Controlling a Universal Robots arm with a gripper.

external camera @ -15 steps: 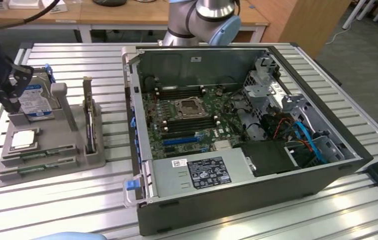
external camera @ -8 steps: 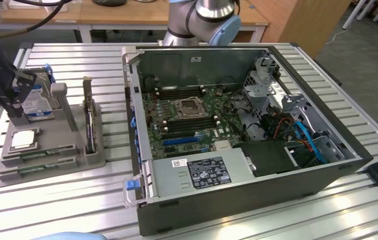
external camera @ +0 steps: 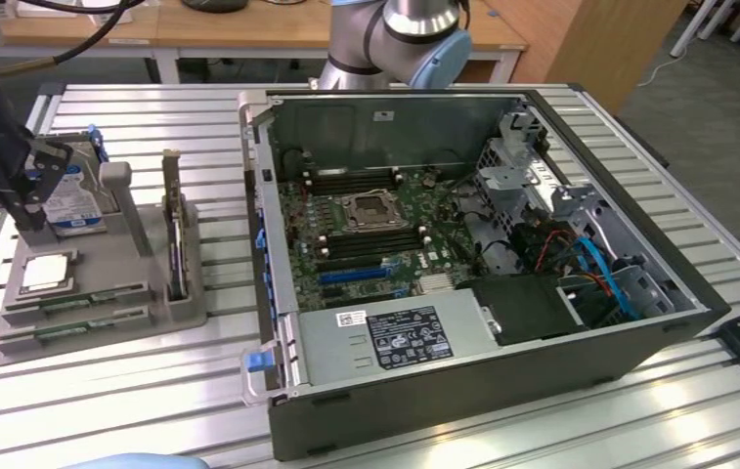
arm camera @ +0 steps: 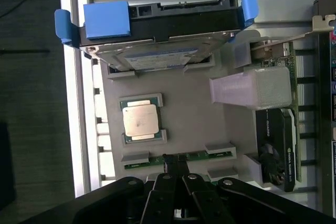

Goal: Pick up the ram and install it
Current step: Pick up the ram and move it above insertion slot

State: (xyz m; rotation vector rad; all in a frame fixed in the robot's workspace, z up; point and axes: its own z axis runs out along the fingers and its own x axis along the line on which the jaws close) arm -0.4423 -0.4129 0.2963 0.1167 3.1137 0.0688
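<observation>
The claw is closed on nothing, above the tray at the exterior view's left. The ram lies slotted at the tray's near end, below and nearer than the claw, long axis left-right.

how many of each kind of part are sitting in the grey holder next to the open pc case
hard drive: 1
processor chip: 1
ram sticks: 2
graphics card: 1
total: 5
</observation>
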